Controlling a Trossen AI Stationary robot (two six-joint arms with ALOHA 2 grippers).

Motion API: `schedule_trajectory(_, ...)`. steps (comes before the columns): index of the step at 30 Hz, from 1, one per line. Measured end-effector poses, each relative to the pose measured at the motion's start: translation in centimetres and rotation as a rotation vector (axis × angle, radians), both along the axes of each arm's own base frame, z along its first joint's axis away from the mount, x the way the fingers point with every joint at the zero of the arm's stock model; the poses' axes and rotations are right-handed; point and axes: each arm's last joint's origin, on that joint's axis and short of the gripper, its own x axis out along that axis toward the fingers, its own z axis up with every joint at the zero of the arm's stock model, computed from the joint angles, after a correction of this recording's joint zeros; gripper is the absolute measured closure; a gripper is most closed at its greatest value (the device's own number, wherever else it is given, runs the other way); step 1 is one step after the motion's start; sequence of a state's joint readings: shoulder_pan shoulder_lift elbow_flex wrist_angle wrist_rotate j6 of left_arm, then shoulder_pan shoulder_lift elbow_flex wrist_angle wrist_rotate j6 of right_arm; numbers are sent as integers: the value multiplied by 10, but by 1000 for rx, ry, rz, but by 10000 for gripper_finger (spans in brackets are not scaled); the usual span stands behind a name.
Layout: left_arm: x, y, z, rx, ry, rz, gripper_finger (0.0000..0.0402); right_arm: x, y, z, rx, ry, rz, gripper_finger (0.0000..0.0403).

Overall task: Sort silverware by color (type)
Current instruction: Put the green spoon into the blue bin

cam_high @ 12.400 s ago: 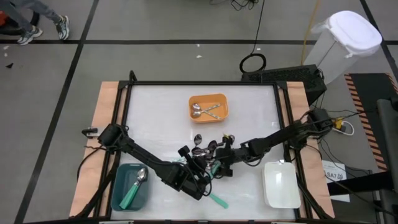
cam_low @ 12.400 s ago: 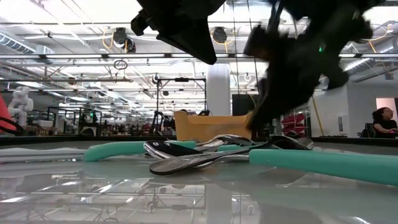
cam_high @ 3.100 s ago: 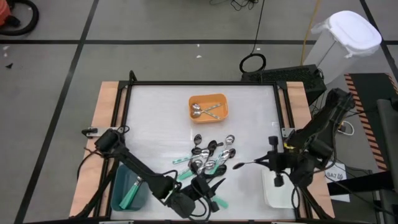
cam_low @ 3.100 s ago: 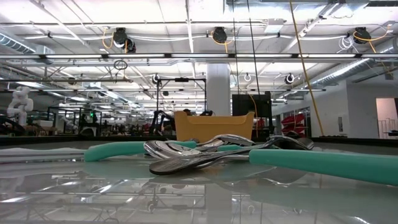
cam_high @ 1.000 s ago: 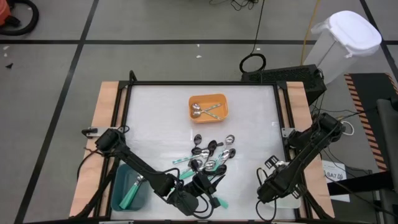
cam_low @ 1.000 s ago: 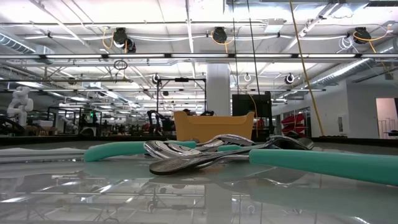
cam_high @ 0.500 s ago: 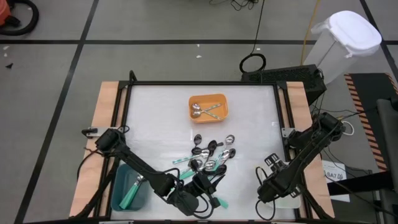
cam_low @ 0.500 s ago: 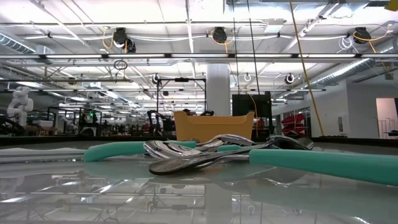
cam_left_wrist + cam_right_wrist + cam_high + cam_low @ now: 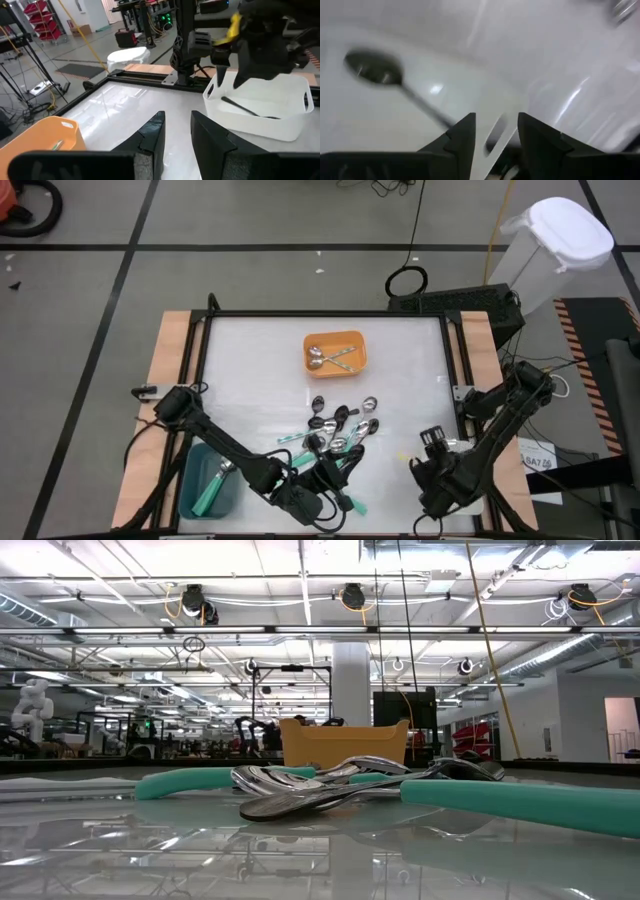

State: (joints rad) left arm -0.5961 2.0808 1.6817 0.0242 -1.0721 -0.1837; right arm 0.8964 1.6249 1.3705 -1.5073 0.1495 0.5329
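Note:
A pile of spoons (image 9: 340, 430) with black, silver and teal-handled pieces lies on the middle of the white table; in the low view the pile (image 9: 330, 785) rests on the tabletop. My left gripper (image 9: 340, 472) (image 9: 177, 135) hovers at the pile's near edge, open and with nothing between its fingers. My right gripper (image 9: 432, 465) (image 9: 495, 135) points down over the white tray (image 9: 260, 125), open. Below it a black spoon (image 9: 372, 70) (image 9: 245, 109) lies flat on the tray's floor.
An orange tray (image 9: 335, 352) with silver spoons stands at the far middle. A teal tray (image 9: 208, 480) with a teal-handled spoon sits near left, partly under my left arm. One teal-handled spoon (image 9: 348, 503) lies apart near the front edge. The table's far left is bare.
My right gripper has moved from the spoon pile to over the white tray, has risen a little and has turned at the wrist. The spoon pile has not moved.

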Motion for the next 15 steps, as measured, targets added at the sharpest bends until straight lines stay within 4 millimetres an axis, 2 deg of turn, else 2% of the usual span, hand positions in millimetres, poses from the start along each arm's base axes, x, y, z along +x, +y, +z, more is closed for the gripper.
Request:
schedule_trajectory(4,0,0,0,0,2,-1,307,8,9,-1,-34,-239,61,263)
schedule_trajectory(8,-1,0,-2,-14,6,5,307,22,21,-1,8,-491,76,264)
schedule_trajectory(15,-3,3,-9,-64,25,30,307,42,38,-10,162,-692,137,264)
